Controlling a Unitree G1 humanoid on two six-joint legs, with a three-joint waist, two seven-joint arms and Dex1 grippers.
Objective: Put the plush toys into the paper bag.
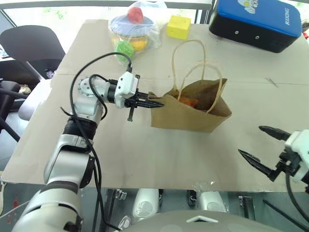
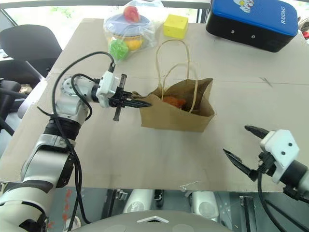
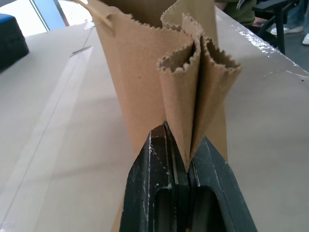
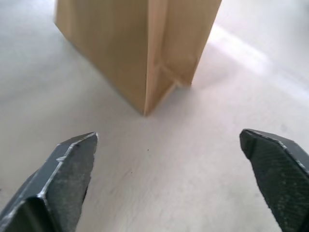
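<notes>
Brown paper bag (image 1: 190,115) stands mid-table, your left end effector (image 1: 157,103) clamped on its 9 o'clock rim. Orange plush (image 1: 187,102) lies inside; I can't spot the white one. Right end effector (image 1: 263,145) spread, empty.

An office or lab: black office chair (image 1: 29,46) beside a paper-covered table (image 1: 145,154).

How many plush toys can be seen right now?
1: an orange plush toy lies inside the paper bag, partly showing at its mouth. Another may be hidden deeper in the bag.
</notes>
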